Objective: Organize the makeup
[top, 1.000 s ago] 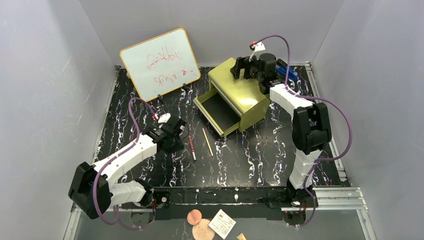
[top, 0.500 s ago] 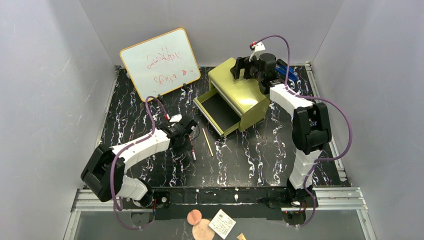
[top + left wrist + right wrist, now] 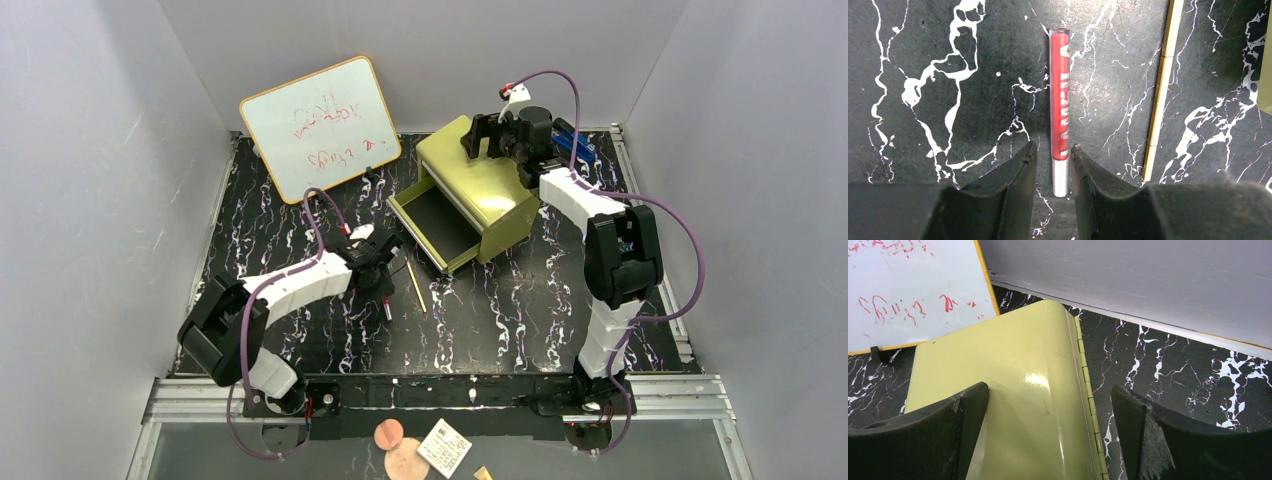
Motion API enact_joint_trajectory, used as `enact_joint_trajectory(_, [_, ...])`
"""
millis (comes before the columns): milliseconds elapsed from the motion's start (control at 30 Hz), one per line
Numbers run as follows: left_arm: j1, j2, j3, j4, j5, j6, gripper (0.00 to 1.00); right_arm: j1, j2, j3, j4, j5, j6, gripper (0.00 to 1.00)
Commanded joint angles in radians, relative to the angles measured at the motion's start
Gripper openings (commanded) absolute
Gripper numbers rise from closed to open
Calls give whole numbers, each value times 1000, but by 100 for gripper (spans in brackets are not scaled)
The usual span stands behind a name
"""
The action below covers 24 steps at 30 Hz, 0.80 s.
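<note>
- Left pincer has swung in over the dark-red pencil, jaws narrowly parted astride its silver end, nothing gripped yet.
- Tan pencil lies just to its right.
- A pickup looks imminent.

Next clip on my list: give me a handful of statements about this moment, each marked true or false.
1. The left gripper has one jaw on either side of the silver end of the red tube. True.
2. The tan pencil lies inside the drawer. False: it lies on the table, beside the red tube.
3. The drawer of the olive-yellow chest is pulled out. True.
4. The right gripper is shut on the whiteboard. False: its jaws are wide open over the chest's top.
</note>
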<state>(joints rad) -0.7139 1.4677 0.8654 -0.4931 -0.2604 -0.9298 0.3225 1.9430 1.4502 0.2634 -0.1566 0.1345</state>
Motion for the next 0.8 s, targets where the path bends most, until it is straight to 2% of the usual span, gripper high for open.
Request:
enact_joint_trajectory(0, [-5, 22, -3, 18, -4, 11, 30, 24, 161, -140, -496, 8, -33, 99])
enact_joint_trajectory(433, [-5, 76, -57, 55, -5, 10, 28, 24, 167, -140, -497, 14, -36, 99])
enact_joint_trajectory(500, [-4, 81, -60, 56, -5, 10, 22, 24, 170, -139, -498, 13, -35, 99])
enact_joint_trajectory(600, [-4, 85, -65, 63, -1, 8, 3, 24, 171, -140, -497, 14, -36, 99])
enact_joint_trajectory(633, [-5, 83, -65, 66, 0, 8, 0, 23, 170, -140, -498, 14, -36, 99])
enact_joint_trajectory(767, [-4, 72, -57, 62, -4, 15, 0, 23, 168, -139, -498, 14, -36, 99])
